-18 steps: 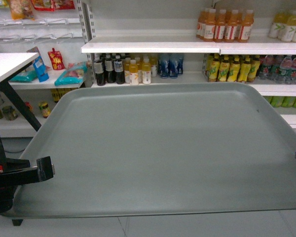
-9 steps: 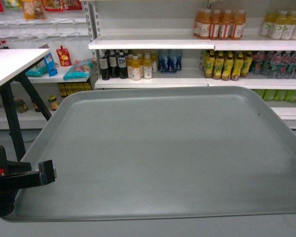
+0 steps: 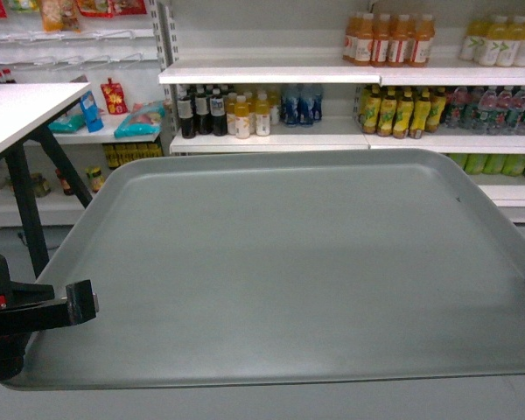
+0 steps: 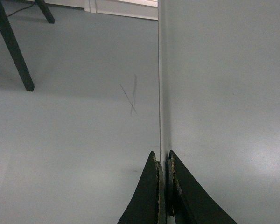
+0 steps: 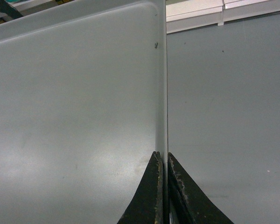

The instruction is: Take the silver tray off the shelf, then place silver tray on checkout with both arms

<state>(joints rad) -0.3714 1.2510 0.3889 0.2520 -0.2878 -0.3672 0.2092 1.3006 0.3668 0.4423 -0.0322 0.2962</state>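
Head view: the silver tray (image 3: 289, 262) is held level off the shelf (image 3: 271, 77), checkout (image 3: 17, 109) at ten o'clock. Left wrist: left gripper (image 4: 164, 186) is clamped on its rim. Right wrist: right gripper (image 5: 164, 186) is clamped likewise.

Orange juice bottles (image 3: 389, 39) stood up high. Dark bottles (image 3: 201, 114) and yellow bottles (image 3: 402, 114) stood lower down.
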